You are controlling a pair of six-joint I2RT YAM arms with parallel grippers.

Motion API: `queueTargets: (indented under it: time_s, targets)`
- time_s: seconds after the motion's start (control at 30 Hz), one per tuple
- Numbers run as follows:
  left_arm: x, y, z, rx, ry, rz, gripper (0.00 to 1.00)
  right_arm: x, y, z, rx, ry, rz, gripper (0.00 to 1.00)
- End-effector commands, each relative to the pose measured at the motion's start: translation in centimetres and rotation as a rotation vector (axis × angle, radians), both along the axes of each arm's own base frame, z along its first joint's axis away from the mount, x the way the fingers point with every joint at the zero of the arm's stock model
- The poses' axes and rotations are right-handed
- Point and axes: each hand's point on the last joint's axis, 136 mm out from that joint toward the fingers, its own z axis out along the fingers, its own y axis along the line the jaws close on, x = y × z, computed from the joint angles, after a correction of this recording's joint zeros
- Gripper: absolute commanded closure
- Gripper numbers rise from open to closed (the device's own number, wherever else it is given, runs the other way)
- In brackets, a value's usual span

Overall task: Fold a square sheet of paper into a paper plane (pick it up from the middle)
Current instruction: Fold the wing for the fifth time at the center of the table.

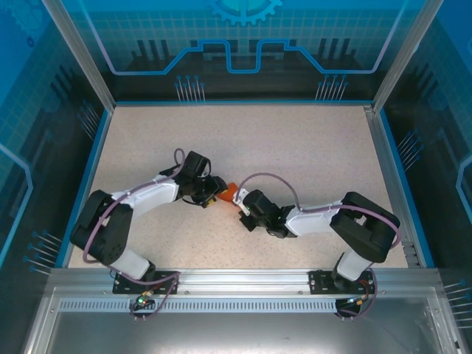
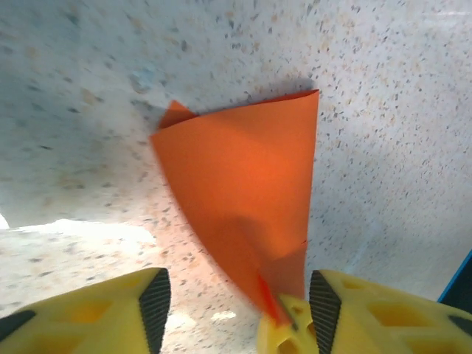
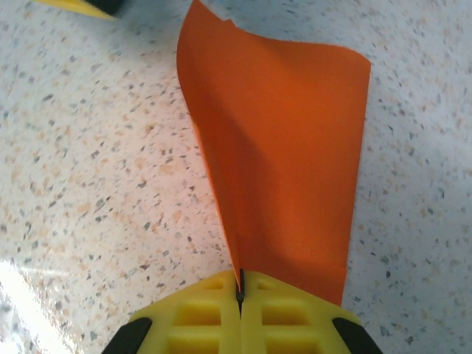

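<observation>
- Right claw (image 3: 240, 293), pressed tight, pinches the paper (image 3: 287, 147) by its narrow end; it runs straight away.
- Left claw (image 2: 237, 301) gapes empty, straddling a paper tip.

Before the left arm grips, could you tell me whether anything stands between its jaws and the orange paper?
The tip of the right gripper does. The orange paper has its narrow end between the open left jaws, close to one finger. The right jaws are shut on that same end.
</observation>
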Motion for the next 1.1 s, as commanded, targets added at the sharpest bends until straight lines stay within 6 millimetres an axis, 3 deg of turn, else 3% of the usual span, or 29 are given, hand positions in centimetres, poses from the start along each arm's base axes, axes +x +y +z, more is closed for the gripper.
queueTargets:
  time_s: [0.0,0.17,0.5,0.63,0.77,0.83,1.07]
  targets:
    - [-0.7,2.6,0.3,0.078,-0.028,0.066,0.36,0.6,1.0,0.6,0.185,0.138,-0.093,1.00]
    - [-0.6,2.9,1.0,0.071,-0.079,0.070,0.34,0.9,1.3,0.6,0.346,0.321,-0.148,1.00]
    - [0.7,0.0,1.7,-0.046,-0.124,-0.026,0.41,1.9,0.6,-0.8,0.529,0.605,-0.283,1.00]
    - [0.7,-1.2,1.5,-0.077,-0.124,-0.072,0.42,2.1,0.7,0.2,0.557,0.625,-0.283,1.00]
    - [0.9,-1.8,0.9,-0.085,-0.102,-0.084,0.33,2.3,0.8,1.3,0.538,0.596,-0.253,1.00]
    - [1.4,-2.2,0.7,-0.098,-0.081,-0.070,0.24,2.3,0.7,1.1,0.519,0.587,-0.242,1.00]
    - [3.0,-3.8,-0.6,-0.126,0.017,-0.028,0.24,1.7,0.6,0.6,0.423,0.538,-0.178,0.99]
